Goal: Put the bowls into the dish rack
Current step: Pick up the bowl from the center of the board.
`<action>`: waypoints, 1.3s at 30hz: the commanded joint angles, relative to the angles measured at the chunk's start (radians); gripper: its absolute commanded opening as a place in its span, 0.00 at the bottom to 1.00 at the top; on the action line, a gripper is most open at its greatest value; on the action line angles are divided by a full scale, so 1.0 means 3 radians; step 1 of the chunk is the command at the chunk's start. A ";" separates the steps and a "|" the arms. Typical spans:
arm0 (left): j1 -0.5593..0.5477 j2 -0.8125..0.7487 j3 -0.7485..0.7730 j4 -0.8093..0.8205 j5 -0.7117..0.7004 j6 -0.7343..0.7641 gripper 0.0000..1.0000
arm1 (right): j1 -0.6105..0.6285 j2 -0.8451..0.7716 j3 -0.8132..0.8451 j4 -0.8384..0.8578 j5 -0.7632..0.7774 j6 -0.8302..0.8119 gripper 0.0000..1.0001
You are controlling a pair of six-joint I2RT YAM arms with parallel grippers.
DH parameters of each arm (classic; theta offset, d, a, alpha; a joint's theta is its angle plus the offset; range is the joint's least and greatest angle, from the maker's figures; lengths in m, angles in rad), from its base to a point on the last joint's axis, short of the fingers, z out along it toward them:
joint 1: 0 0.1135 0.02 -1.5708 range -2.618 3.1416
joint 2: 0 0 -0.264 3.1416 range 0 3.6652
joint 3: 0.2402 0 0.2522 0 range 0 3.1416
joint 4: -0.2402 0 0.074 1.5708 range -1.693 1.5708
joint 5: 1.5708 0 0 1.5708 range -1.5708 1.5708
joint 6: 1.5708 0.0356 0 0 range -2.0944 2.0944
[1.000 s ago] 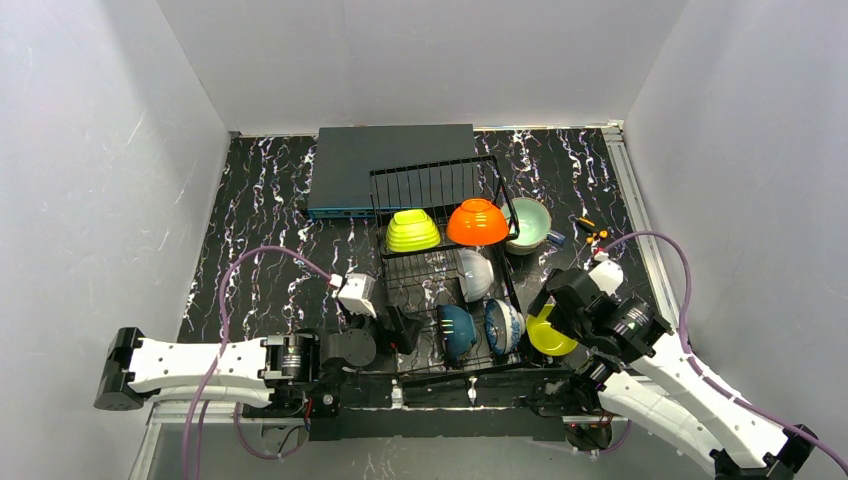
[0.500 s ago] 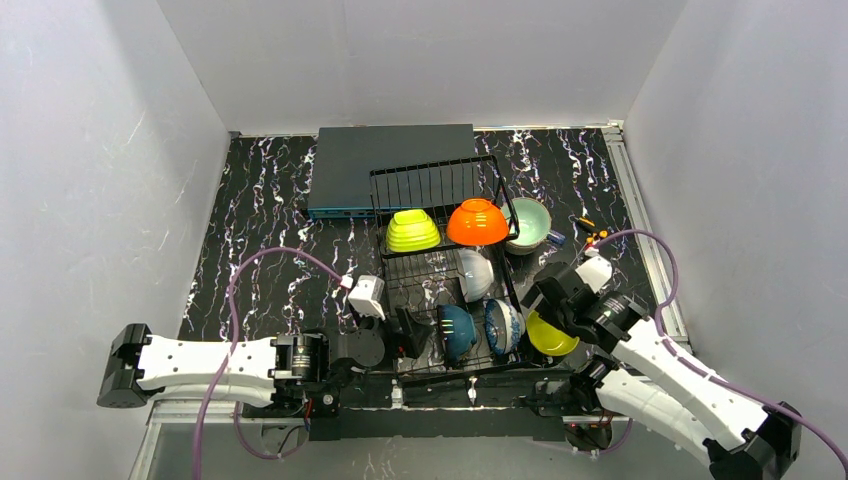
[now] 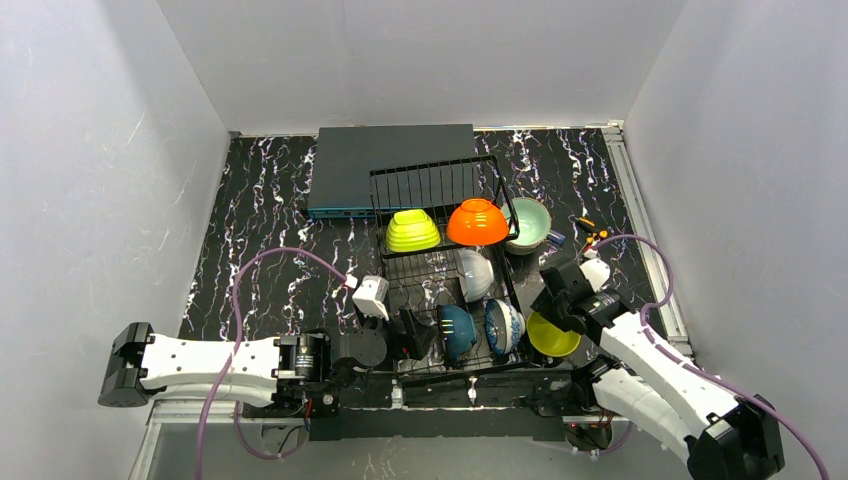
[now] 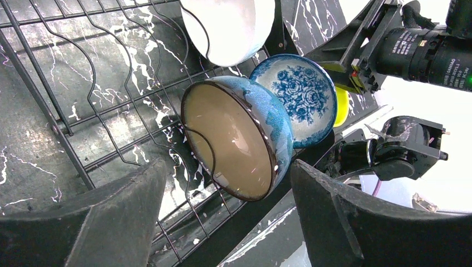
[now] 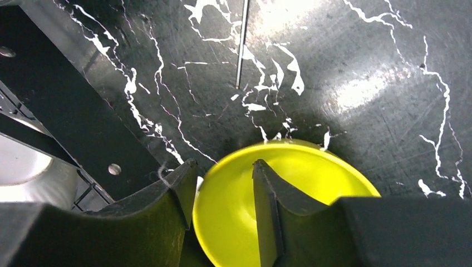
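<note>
Coloured bowls point(image 3: 477, 222) in the dish rack point(image 3: 432, 185)

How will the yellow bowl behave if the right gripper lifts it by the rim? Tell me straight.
Its glossy shine suggests the yellow bowl may slip in a rim pinch by the right gripper. It looks rigid, so it should keep its shape. Held at one edge, it would likely hang tilted and might knock the dish rack beside it.
</note>
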 commanded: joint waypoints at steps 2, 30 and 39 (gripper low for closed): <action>-0.0013 -0.0030 -0.0020 0.0007 -0.0077 0.0027 0.79 | -0.0185 0.0083 -0.0058 0.0363 -0.0177 -0.0325 0.45; -0.0013 -0.0315 -0.0049 0.0094 -0.0282 0.0448 0.78 | -0.0397 0.0161 0.0646 0.0136 -0.0336 -0.1482 0.01; -0.0013 -0.0484 -0.0023 0.0331 -0.0311 0.1501 0.78 | -0.0398 -0.0085 0.1171 -0.0064 -0.1325 -0.2102 0.01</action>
